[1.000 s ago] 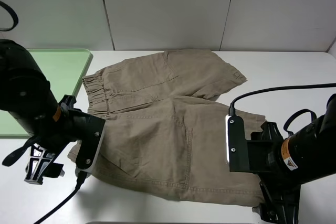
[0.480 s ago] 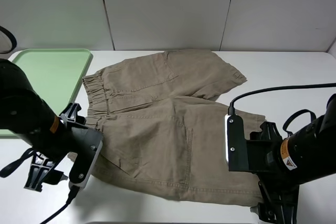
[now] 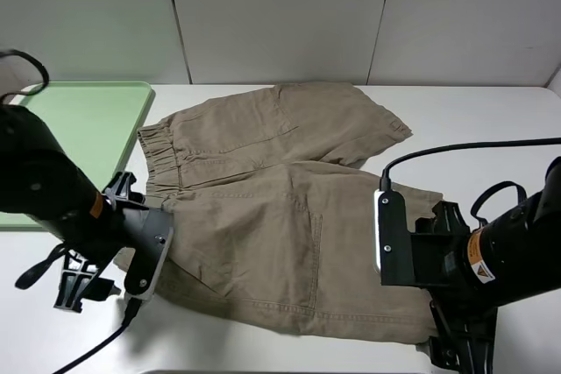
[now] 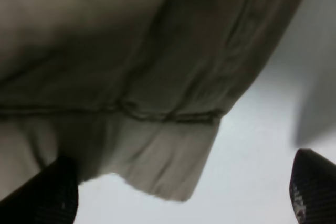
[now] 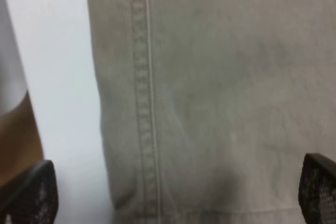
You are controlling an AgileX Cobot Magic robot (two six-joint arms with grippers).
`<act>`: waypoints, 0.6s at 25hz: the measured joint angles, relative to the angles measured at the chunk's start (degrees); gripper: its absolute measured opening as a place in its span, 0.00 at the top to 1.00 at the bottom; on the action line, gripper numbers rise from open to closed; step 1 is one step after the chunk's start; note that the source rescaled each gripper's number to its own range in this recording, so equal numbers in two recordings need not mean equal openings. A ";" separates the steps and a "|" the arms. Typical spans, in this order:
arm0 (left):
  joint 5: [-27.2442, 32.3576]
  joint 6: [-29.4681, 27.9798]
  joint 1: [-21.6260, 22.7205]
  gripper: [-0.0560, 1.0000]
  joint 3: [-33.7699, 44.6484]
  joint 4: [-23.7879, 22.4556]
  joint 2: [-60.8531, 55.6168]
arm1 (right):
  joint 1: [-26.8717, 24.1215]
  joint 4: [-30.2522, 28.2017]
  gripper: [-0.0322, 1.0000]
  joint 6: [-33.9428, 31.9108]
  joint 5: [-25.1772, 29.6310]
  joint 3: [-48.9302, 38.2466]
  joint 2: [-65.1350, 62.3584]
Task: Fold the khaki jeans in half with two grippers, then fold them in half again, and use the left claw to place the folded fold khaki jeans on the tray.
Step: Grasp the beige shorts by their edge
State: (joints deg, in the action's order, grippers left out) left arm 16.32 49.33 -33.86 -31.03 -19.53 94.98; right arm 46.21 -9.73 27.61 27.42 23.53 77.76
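At the upper left of the high view lies the tray [image 3: 96, 120], its pale-green floor showing and its near edge hidden behind the left arm [image 3: 44, 190]. The khaki jeans [image 3: 263, 199] are not in it: they lie spread flat on the white table [image 3: 473, 120] at the frame's centre, with the waistband just beside the tray's right rim. The left gripper [image 3: 74, 286] hangs at lower left by the waistband's near corner. Its wrist view shows its fingers [image 4: 58, 192] wide apart, with a cloth corner between them. The right gripper [image 3: 460, 352], lower right at the near leg's hem, has its fingers [image 5: 31, 195] spread over the stitched hem.
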 joint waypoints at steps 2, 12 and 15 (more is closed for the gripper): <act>-1.91 -0.52 0.00 0.16 0.00 0.00 1.90 | 0.00 -1.49 0.00 0.05 0.37 -0.24 0.00; -6.09 -1.61 0.00 0.16 -0.10 0.06 4.66 | 0.00 -4.19 0.00 0.11 -2.13 -3.11 5.01; -6.62 -1.61 0.00 0.16 -0.10 0.06 4.66 | 0.00 -4.36 0.00 0.11 -3.71 -3.11 7.01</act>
State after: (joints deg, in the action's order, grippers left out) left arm 9.70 47.72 -33.86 -31.13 -19.47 99.64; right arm 46.21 -14.09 27.73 23.71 20.41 84.77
